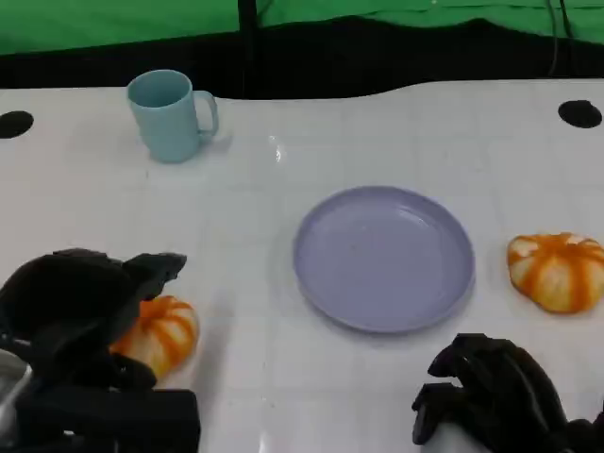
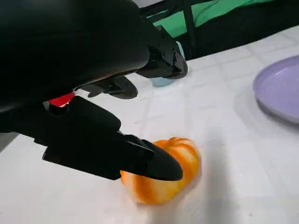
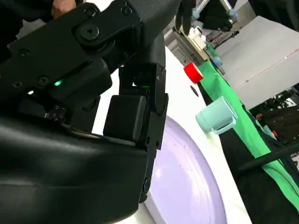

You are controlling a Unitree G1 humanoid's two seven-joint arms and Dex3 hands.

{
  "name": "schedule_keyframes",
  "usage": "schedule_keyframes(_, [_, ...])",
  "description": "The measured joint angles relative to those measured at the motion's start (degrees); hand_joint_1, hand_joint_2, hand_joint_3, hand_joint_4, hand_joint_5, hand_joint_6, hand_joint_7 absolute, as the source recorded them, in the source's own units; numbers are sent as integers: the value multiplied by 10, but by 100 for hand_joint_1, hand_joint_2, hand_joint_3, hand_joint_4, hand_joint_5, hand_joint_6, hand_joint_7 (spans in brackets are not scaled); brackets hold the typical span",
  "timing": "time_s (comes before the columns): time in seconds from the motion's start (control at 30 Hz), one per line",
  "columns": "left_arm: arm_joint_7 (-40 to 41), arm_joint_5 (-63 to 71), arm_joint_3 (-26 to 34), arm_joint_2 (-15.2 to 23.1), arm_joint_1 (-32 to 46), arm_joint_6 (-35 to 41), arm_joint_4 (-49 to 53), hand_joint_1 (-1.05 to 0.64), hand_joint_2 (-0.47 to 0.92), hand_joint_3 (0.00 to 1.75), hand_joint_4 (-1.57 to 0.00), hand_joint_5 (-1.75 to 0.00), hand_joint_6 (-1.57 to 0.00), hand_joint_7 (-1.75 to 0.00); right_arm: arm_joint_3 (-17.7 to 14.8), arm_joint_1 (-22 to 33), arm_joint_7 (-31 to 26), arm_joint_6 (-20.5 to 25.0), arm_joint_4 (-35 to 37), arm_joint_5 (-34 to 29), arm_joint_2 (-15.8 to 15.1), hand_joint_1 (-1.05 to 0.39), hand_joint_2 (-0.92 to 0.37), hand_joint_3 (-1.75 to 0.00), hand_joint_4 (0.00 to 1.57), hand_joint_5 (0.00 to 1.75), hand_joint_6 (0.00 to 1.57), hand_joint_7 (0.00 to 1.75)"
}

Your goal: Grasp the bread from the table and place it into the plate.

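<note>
— Where's the bread?
— One orange-striped bread (image 1: 162,333) lies near the table's (image 1: 283,113) front-left edge, under the left hand (image 1: 80,307). A second bread (image 1: 559,271) sits by the right edge.
— Is the left hand gripping it?
— Its fingers (image 2: 154,163) are spread above the bread, not yet touching; not closed on it.
— And the right hand (image 1: 495,387)?
— Curled at the front edge, holding nothing.
— Room to move?
— Bare table separates the bread from the plate (image 1: 383,257) at centre. A blue mug (image 1: 170,115) stands far back-left.
</note>
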Motion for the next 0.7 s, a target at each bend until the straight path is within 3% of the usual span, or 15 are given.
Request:
schedule_keyframes(0.5, [-20, 66, -82, 1, -70, 28, 118, -71, 87, 0, -33, -2, -19, 0, -1, -4, -4, 2, 2, 0, 0, -101, -72, 0, 154, 79, 157, 38])
schedule_keyframes(0.7, [21, 77, -138, -17, -137, 22, 284, -72, 87, 0, -34, -2, -21, -1, -1, -7, -5, 2, 3, 0, 2, -102, -71, 0, 155, 78, 157, 37])
